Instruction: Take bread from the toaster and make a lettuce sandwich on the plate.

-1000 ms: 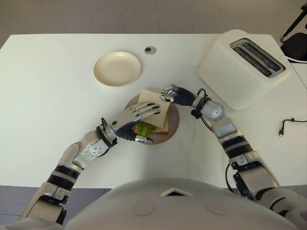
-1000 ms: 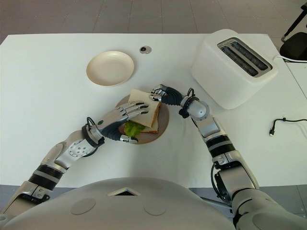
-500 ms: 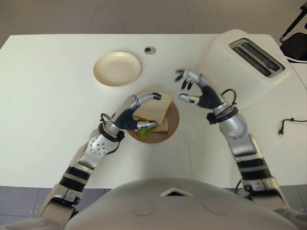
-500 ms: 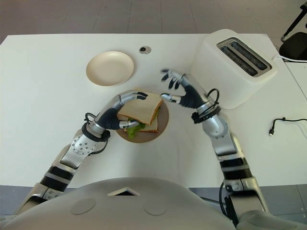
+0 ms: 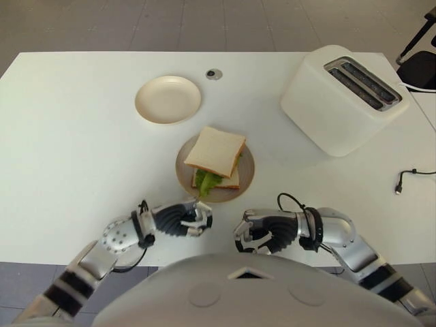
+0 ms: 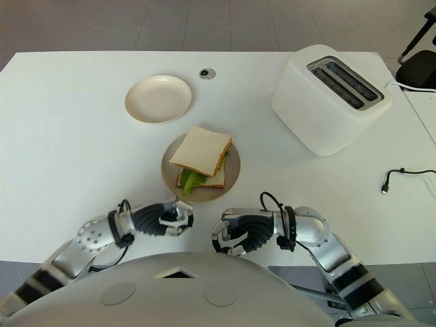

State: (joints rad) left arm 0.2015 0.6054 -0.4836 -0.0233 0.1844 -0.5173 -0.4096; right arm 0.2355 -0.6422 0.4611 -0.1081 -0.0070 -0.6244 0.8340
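Left hand [image 5: 180,219] and right hand [image 5: 262,231] sit low in the frame, near the bottom edge, both clenched with the fingers curled in and nothing held. Neither touches the food.

Just above them, in the middle of the frame, the square white-bread sandwich [image 5: 216,151] lies on the round brown plate [image 5: 248,174]. Its top slice is skewed over the bottom one, and the green lettuce leaf [image 5: 206,181] pokes out at the lower left side.

At the upper right stands the white two-slot toaster [image 5: 340,102], its slots dark. An empty round cream plate [image 5: 168,99] lies upper left of the sandwich on the white table [image 5: 68,136].

By the look of it the task is done: bread out, lettuce between the slices, sandwich on the plate. At most, the top slice could be squared up.
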